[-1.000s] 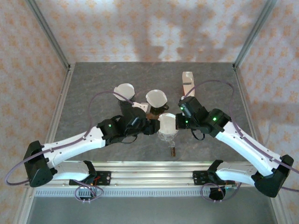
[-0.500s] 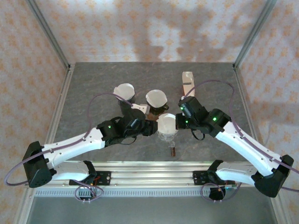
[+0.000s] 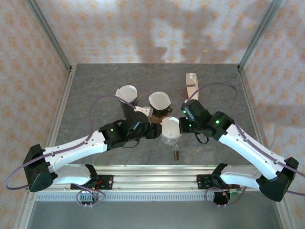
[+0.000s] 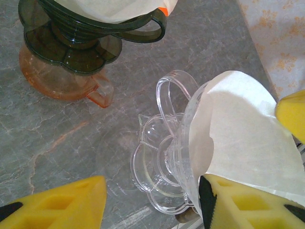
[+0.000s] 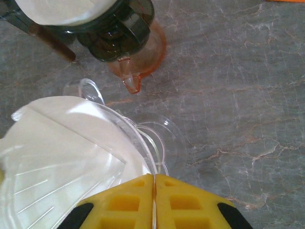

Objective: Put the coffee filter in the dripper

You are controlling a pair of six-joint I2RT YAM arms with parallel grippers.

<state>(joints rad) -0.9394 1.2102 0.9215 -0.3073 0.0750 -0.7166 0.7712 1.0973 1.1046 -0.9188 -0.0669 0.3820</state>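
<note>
Clear dripper holding white paper filter at frame centre on grey bench, right fingers pinched together on its rim, left fingers apart, straddling it

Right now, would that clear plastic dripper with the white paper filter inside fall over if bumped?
Probably yes: the clear plastic dripper carries a wide cone on a narrow neck above a small petal-shaped foot. Its thin see-through walls suggest little weight, so a light push may slide or tip it.
</note>
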